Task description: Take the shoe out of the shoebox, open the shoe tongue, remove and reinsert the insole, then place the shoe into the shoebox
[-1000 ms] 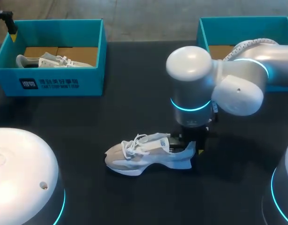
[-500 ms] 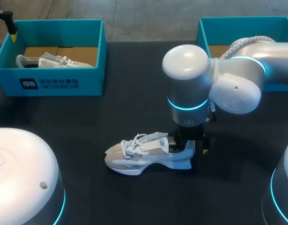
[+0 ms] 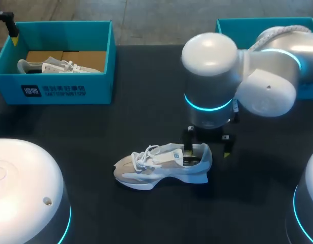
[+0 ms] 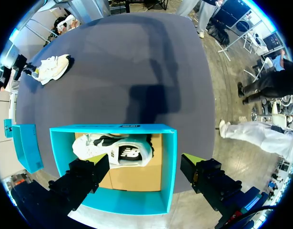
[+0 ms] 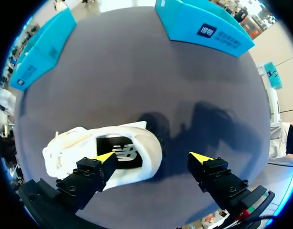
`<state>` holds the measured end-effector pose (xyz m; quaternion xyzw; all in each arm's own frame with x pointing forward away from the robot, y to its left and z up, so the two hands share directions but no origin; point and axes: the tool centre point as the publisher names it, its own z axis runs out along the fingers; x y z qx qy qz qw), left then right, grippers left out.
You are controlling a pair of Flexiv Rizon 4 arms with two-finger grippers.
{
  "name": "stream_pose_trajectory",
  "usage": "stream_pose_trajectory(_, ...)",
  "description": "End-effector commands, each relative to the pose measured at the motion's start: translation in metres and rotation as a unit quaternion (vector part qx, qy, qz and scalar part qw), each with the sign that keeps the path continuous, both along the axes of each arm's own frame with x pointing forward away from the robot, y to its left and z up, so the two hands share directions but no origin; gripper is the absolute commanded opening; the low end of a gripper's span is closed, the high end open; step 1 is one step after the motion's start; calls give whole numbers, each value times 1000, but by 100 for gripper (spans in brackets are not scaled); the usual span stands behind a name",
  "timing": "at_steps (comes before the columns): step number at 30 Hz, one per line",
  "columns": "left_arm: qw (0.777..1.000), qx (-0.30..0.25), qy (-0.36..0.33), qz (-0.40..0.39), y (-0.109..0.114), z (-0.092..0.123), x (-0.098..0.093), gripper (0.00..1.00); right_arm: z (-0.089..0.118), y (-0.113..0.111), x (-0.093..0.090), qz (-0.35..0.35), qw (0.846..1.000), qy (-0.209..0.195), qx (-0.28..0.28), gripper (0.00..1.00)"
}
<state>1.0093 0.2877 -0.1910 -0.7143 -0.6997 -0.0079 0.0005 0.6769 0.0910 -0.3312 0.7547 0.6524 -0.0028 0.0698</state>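
A white and beige shoe [image 3: 161,168] lies on its sole in the middle of the black table, toe to the left. My right gripper [image 3: 208,145] hangs open just above its heel and touches nothing. In the right wrist view the shoe [image 5: 89,148] lies under the right gripper [image 5: 153,157], with the heel between the spread fingers and the dark insole showing in its opening. My left gripper [image 4: 146,162] is open over the teal shoebox [image 4: 170,167] at the far left, which holds a second white shoe [image 4: 117,150].
The left shoebox [image 3: 59,86] stands at the back left with its shoe [image 3: 54,65] on brown cardboard. A second teal shoebox [image 3: 268,25] stands at the back right, partly behind my right arm. Bare black table surrounds the middle shoe.
My right gripper has opened from nearly shut at the shoe's heel and risen a little. The shoe stays where it was. The left arm has not moved.
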Motion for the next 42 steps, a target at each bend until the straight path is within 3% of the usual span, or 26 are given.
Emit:
stream_pose_trajectory(1, 1000, 2, 0, 0, 0, 1, 0, 100, 23, -16, -3, 6, 1000, -4, 23, 100)
stream_pose_trajectory(13, 1000, 2, 0, 0, 0, 1, 0, 100, 53, -34, -1, 43, 997, -8, 58, 100)
stream_pose_trajectory(20, 1000, 2, 0, 0, 0, 1, 0, 100, 61, -58, 2, 67, 994, -1, 90, 100)
stream_pose_trajectory(22, 1000, 2, 0, 0, 0, 1, 0, 100, 63, -68, 3, 75, 990, 5, 123, 100)
stream_pose_trajectory(39, 1000, 2, 0, 0, 0, 1, 0, 100, 63, -68, 3, 75, 990, 5, 123, 100)
stream_pose_trajectory(41, 1000, 2, 0, 0, 0, 1, 0, 100, 65, -76, 4, 101, 986, -23, 133, 100)
stream_pose_trajectory(42, 1000, 2, 0, 0, 0, 1, 0, 100, 66, -80, 4, 103, 986, -18, 127, 100)
